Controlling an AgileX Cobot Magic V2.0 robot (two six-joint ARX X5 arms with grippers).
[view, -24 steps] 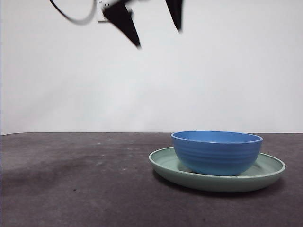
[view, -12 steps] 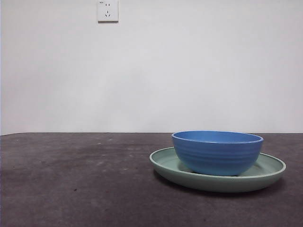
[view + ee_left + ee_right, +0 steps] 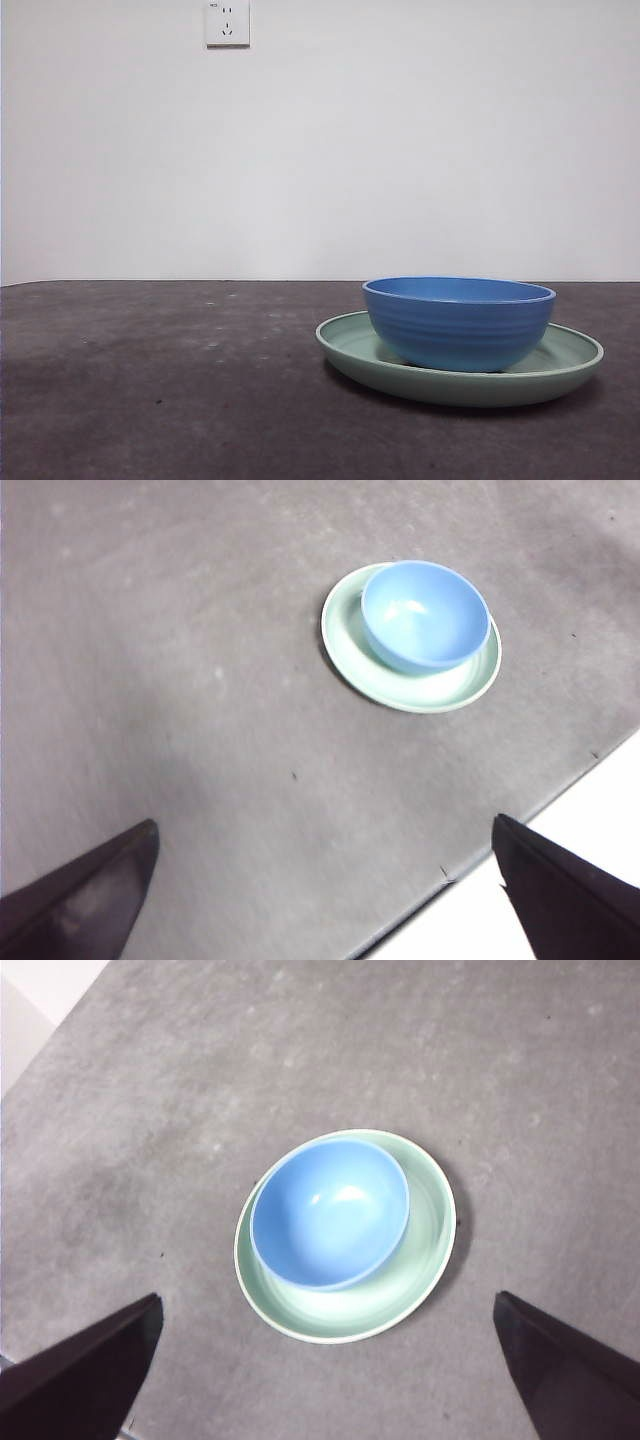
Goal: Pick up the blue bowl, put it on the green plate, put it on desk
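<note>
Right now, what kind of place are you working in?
Probably an indoor test bench: a bare dark desk, a plain white wall with a socket, and only a blue bowl on a green plate.

My left gripper [image 3: 320, 900] hangs high above the table, and in its wrist view only the two dark jaw tips show, one at each lower corner, spread wide apart with nothing between them. My right gripper [image 3: 325, 1370] is likewise raised well clear of the table, its two black jaws just as far apart at the lower corners of its wrist view, gripping nothing. Both wrist cameras look steeply down. From the front view I see neither arm at all; no black tip shows at the top edge or the sides.
</note>
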